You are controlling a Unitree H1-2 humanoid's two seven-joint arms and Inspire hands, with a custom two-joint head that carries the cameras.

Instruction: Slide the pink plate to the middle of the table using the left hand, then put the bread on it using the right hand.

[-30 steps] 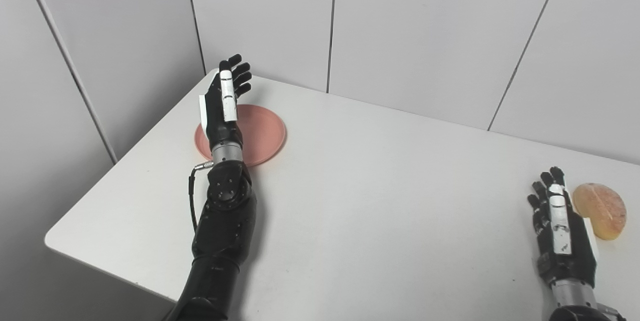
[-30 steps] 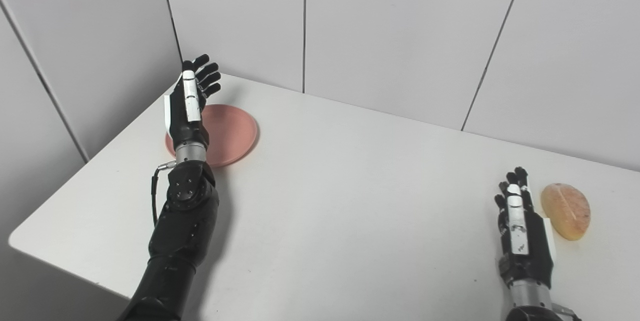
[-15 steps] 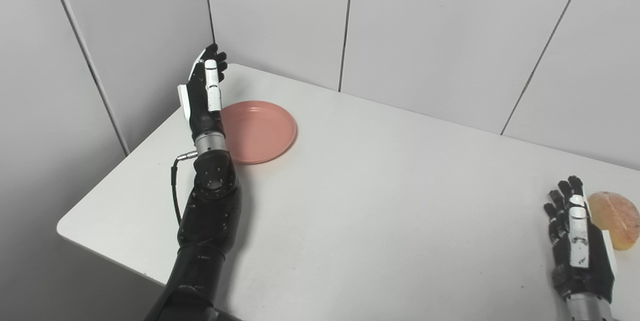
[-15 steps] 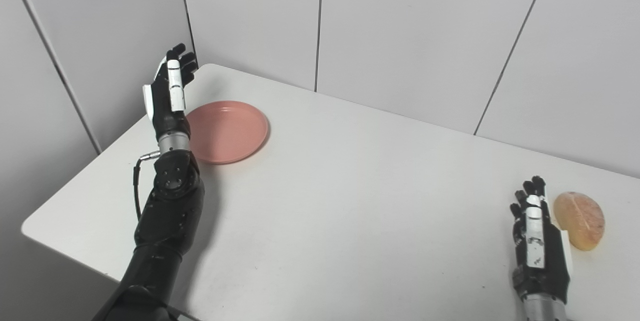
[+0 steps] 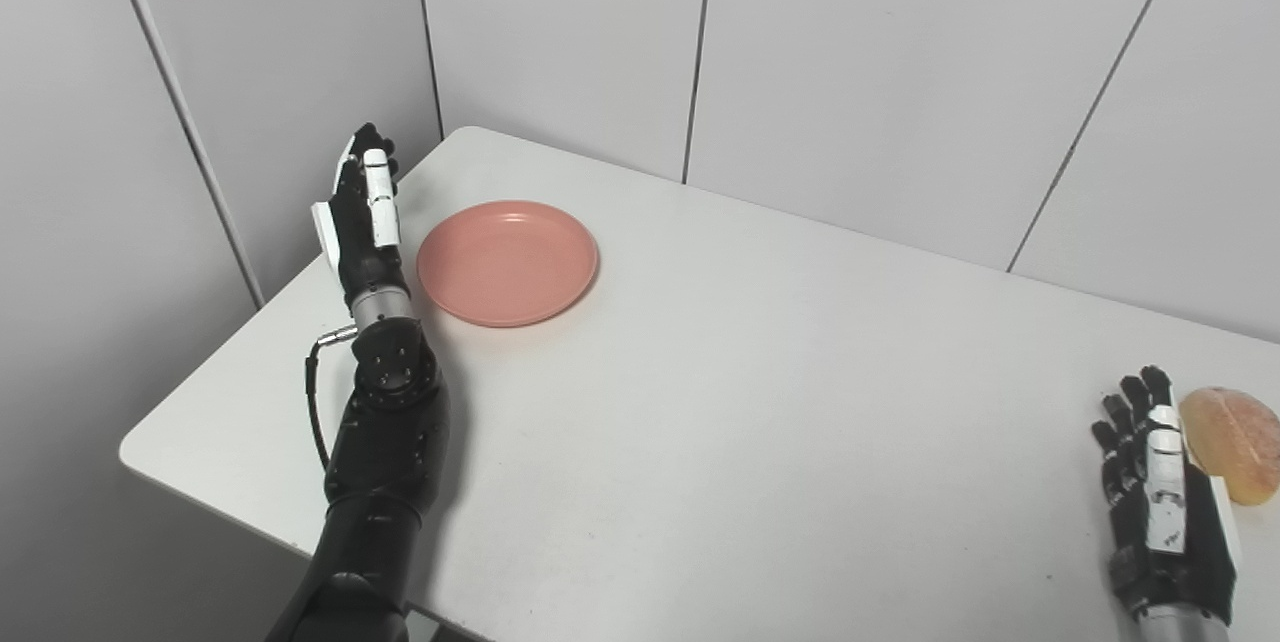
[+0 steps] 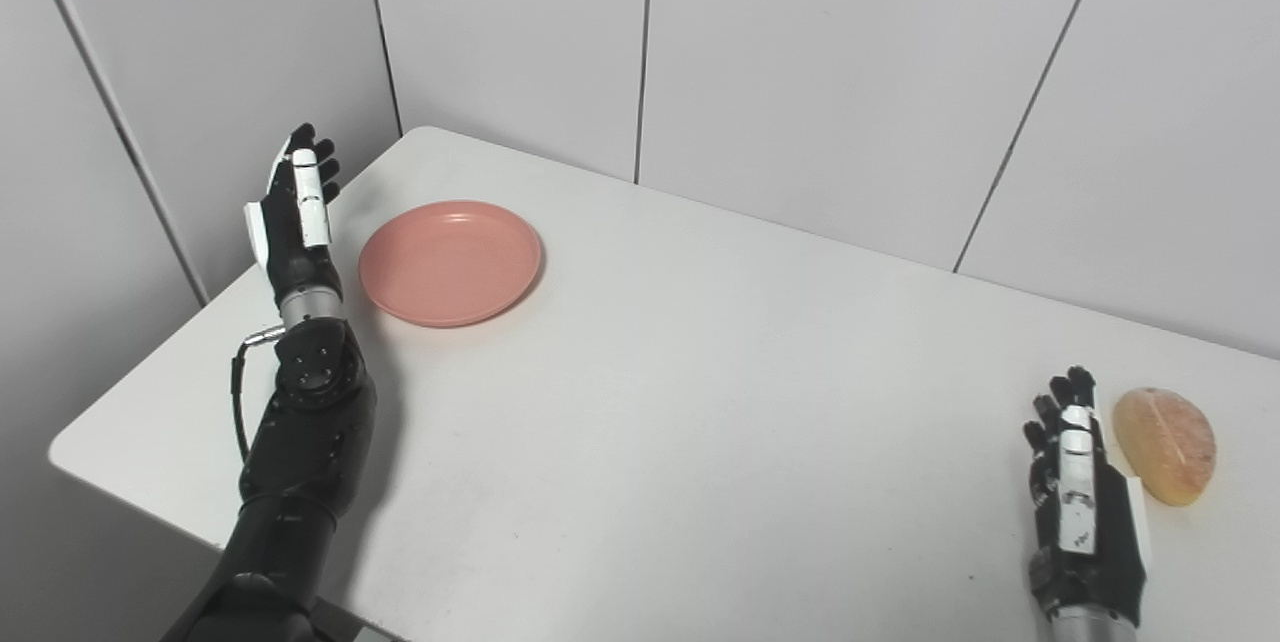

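The pink plate (image 5: 507, 262) lies flat near the table's far left corner. My left hand (image 5: 358, 217) stands edge-up just to the left of the plate, fingers straight and apart, holding nothing; a small gap shows between it and the plate's rim. The bread (image 6: 1165, 444), an orange-brown roll, rests at the right side of the table. My right hand (image 6: 1082, 502) is open beside it, just left of the bread, fingers extended upward and holding nothing.
The white table (image 5: 720, 392) runs between plate and bread. Grey wall panels (image 5: 560, 42) close in behind and on the left. The table's left edge (image 5: 200, 372) lies close beside my left forearm.
My left hand moved leftward off the plate to stand beside its left rim. The camera shifted, so the whole scene sits further right. The plate and right hand stayed put.
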